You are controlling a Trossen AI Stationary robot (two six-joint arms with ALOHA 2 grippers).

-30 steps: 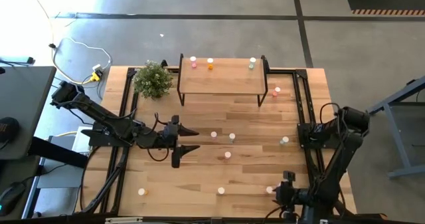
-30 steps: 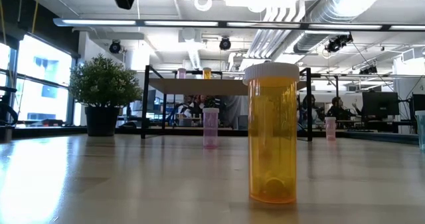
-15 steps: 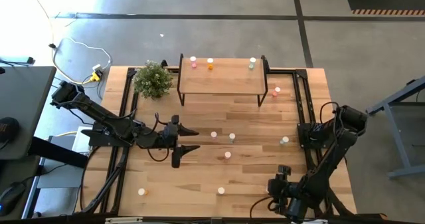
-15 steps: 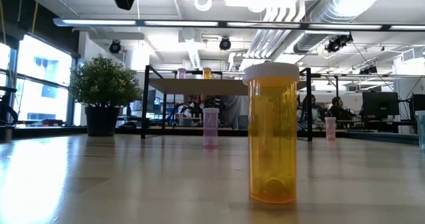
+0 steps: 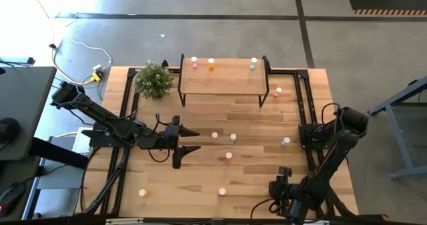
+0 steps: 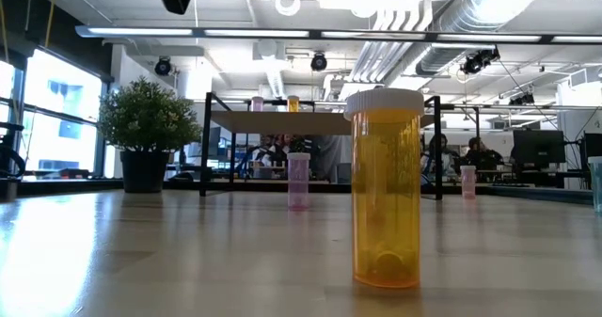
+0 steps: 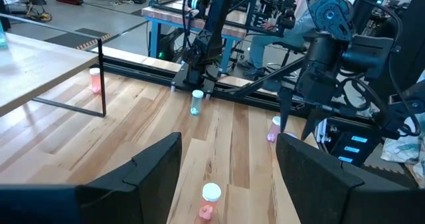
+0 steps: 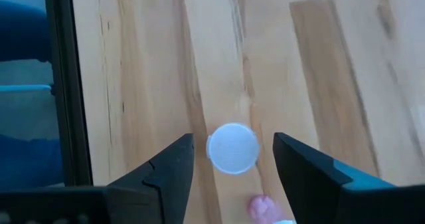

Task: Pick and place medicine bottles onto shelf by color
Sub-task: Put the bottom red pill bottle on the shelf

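Three bottles [image 5: 211, 64] on one shelf [image 5: 222, 77] — at least eight more on the table [image 5: 253, 118] — one plant [image 5: 154, 80].

Bottles [image 5: 228, 156] on table [image 5: 200, 171], shelf [image 5: 223, 78]

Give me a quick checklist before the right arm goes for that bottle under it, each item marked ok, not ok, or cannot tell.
1. Right gripper open: ok, fingers stand apart.
2. White-capped bottle centred between the fingers: ok, seen from above in the right wrist view.
3. Fingers low enough to grip: cannot tell, the view looks straight down.
4. Bottle's colour known for sorting: cannot tell, only the cap and a bit of pink show.
5. Free room on the shelf: ok, three bottles stand along its far edge, the rest is bare.
6. Left gripper out of the way: ok, open, mid-table, well apart from the right arm.
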